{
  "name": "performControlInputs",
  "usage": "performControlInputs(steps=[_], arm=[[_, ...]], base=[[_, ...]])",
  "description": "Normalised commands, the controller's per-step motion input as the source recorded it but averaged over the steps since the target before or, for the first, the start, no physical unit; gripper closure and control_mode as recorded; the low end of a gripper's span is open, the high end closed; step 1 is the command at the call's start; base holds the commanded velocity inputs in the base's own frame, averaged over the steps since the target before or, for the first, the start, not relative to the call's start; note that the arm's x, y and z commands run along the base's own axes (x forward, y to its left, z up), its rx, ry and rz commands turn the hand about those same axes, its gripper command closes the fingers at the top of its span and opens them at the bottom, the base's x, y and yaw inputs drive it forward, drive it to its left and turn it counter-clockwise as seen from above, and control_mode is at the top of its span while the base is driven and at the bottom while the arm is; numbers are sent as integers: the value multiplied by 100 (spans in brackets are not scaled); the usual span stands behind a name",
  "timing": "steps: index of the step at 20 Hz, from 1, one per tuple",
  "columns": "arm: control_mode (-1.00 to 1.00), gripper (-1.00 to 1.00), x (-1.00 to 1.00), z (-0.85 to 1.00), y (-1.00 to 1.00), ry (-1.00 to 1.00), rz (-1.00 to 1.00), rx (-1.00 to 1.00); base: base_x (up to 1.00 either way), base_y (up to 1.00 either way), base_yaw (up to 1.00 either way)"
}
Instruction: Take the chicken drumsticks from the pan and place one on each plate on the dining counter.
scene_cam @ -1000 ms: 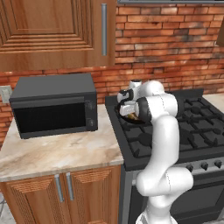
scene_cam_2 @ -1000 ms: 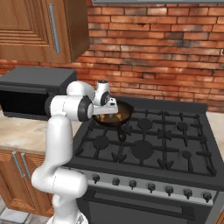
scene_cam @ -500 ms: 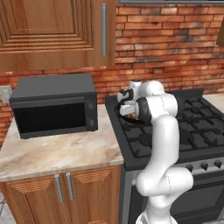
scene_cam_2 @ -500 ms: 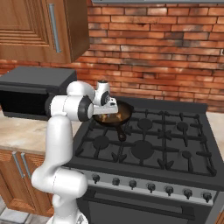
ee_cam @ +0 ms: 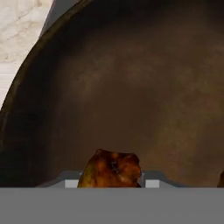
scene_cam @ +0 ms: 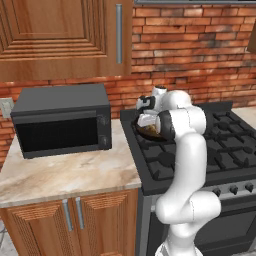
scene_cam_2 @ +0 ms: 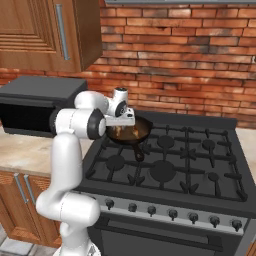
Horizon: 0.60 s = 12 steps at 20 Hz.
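The dark pan (scene_cam_2: 142, 131) sits on the stove's back left burner, and its brownish inside (ee_cam: 131, 87) spreads across the hand view. My gripper (ee_cam: 111, 183) reaches down into it, shut on a golden-brown chicken drumstick (ee_cam: 111, 168) that sits tight between the two fingertips. From the base views the gripper (scene_cam: 148, 125) (scene_cam_2: 121, 127) hangs just over the pan (scene_cam: 152, 134), with the hand covering most of what lies inside. A brown sliver at the hand view's right edge may be another drumstick. The plates and the dining counter are out of view.
The pan's handle (scene_cam_2: 138, 151) points toward the stove front. A black microwave (scene_cam: 62, 120) stands on the marbled worktop (scene_cam: 65, 172) left of the black gas stove (scene_cam_2: 170, 160). A wooden upper cabinet (scene_cam: 65, 35) hangs above, against the brick wall.
The jaws have closed from wide open onto the drumstick. The arm has begun to lift the hand slightly over the pan.
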Motion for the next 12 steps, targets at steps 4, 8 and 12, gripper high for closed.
performControlInputs(steps=[4, 8, 12], arm=[[-100, 100, -26, 77, 0, -8, 4, 2], [-100, 100, -66, 58, -1, -9, 12, 0], [-100, 100, -57, 66, 0, -10, 12, -2]], base=[[0, 0, 0], [0, 0, 0], [0, 0, 0]])
